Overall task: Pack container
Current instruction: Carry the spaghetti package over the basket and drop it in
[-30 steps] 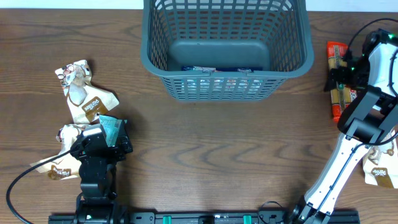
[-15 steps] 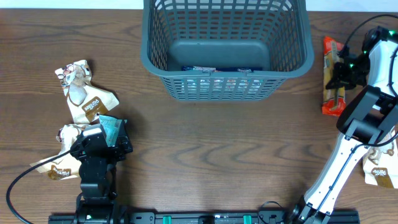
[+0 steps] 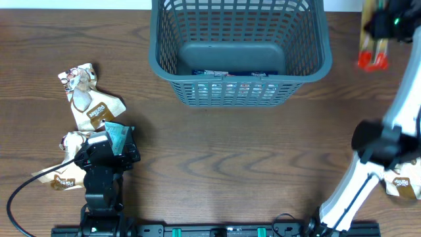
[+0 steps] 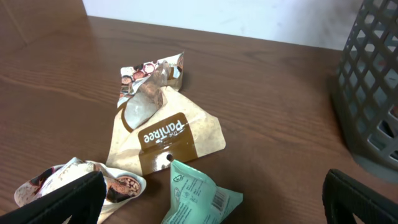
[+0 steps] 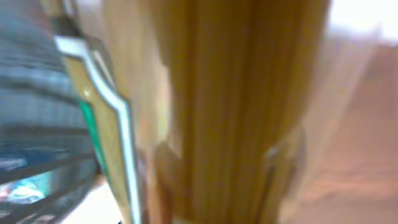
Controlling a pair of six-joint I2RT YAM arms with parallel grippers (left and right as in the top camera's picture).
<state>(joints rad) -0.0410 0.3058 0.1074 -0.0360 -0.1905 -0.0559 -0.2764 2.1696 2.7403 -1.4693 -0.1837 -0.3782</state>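
Observation:
The container (image 3: 237,92), a big grey-blue lattice basket, stands at the far middle of the table, with flat packets (image 3: 230,73) lying on its floor. My right gripper (image 3: 385,20) is at the far right, beside the basket's right rim, shut on a long red and orange snack packet (image 3: 373,51) that hangs off the table. The right wrist view is blurred, filled by that packet (image 5: 236,112), with the basket (image 5: 31,93) at the left. My left gripper (image 3: 108,150) rests open at the near left, over a teal packet (image 4: 199,196) that lies between its fingers.
Brown and white snack packets lie at the left: one (image 3: 92,105) beyond the left gripper, another (image 3: 62,174) beside it. One more packet (image 3: 402,184) lies at the near right by the right arm's base. The basket wall (image 4: 373,74) shows at the left wrist view's right edge.
The right gripper shut on the red and orange packet, lifted it off the table and carried it toward the far edge. The left arm has not moved.

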